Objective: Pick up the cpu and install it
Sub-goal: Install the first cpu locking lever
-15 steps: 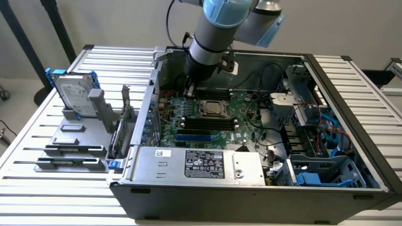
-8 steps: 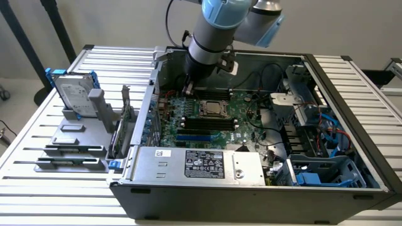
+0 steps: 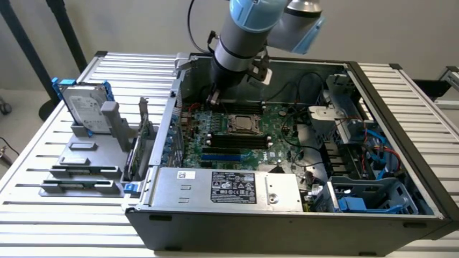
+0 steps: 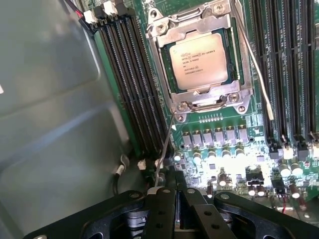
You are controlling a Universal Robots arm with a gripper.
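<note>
Open case (image 3: pixel 287 231) lies on slatted table (image 3: pixel 43 215). Inside: green motherboard (image 3: pixel 280 148) with black memory slots (image 4: pixel 132 84), and labelled power supply (image 3: pixel 229 188). Hard drive (image 3: pixel 85 110) stands upright in grey rack (image 3: pixel 83 172) at the exterior view's left.

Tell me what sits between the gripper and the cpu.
In the wrist view, between the gripper and the cpu lie the socket frame, a thin metal lever and a row of small grey motherboard components.
</note>
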